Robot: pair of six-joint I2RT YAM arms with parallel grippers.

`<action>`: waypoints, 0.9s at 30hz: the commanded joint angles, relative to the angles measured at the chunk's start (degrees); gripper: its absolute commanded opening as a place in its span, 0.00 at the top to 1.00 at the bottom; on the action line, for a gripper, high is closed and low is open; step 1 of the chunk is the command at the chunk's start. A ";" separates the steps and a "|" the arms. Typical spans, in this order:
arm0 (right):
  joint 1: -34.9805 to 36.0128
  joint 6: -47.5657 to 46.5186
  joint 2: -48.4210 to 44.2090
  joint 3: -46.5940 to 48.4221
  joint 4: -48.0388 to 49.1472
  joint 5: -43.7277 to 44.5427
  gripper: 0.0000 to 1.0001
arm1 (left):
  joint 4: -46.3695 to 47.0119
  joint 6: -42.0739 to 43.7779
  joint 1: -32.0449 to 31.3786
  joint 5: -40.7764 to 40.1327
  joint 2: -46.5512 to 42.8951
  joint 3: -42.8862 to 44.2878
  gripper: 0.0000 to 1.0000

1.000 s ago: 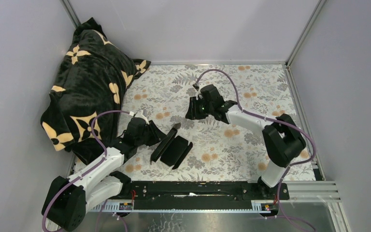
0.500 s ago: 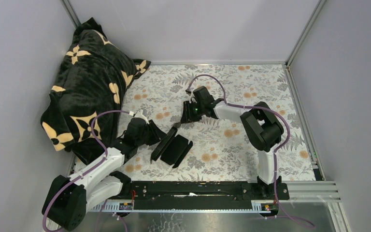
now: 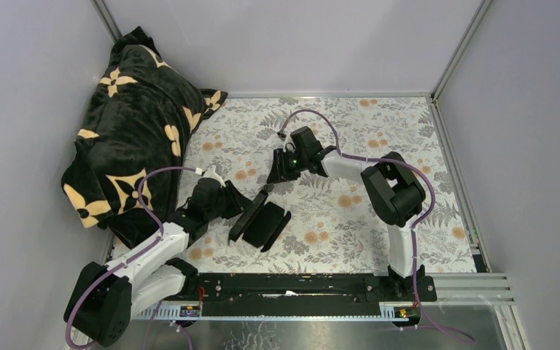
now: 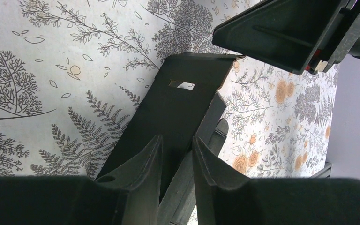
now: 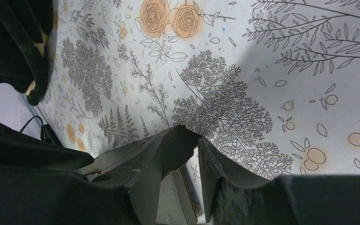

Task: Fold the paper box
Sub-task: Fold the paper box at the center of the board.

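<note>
The paper box (image 3: pixel 264 222) is a flat black creased card lying left of the middle of the floral mat, with a side panel raised. In the left wrist view that panel (image 4: pixel 178 105) has a small slot, and my left gripper (image 4: pixel 177 138) is shut on its lower edge. From above, my left gripper (image 3: pixel 227 203) sits at the box's left side. My right gripper (image 3: pixel 273 177) hovers at the panel's far tip. In the right wrist view the card's tip (image 5: pixel 183 143) lies between the jaws of my right gripper (image 5: pixel 179 138). It rests against the left finger, with a gap to the right one.
A black plush blanket with cream flowers (image 3: pixel 135 131) is heaped in the back left corner, close behind my left arm. Grey walls close in the mat on three sides. A black rail (image 3: pixel 299 286) runs along the near edge.
My right arm has swung left and down from the mat's middle to the raised panel's tip, its jaws widening slightly. The left gripper and the box have stayed put.
</note>
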 commanded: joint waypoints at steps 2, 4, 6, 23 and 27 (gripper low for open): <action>0.00 -0.07 -0.93 1.13 1.79 -3.65 0.59 | -7.17 1.20 0.08 -5.52 2.30 -3.68 0.65; -0.08 -0.14 -0.59 1.34 1.67 -3.99 0.59 | -6.91 0.95 0.14 -5.51 2.25 -3.57 0.65; -0.04 -0.20 -0.25 1.40 1.65 -4.44 0.59 | -7.04 0.86 0.21 -5.47 2.33 -3.28 0.65; -0.03 -1.01 -0.30 -0.78 1.64 -7.76 0.60 | -3.51 -0.58 3.44 -3.03 3.30 -4.13 0.63; 0.05 -1.21 -0.13 -1.16 2.11 -8.68 0.61 | -3.16 -0.51 3.43 -2.53 3.65 -4.05 0.64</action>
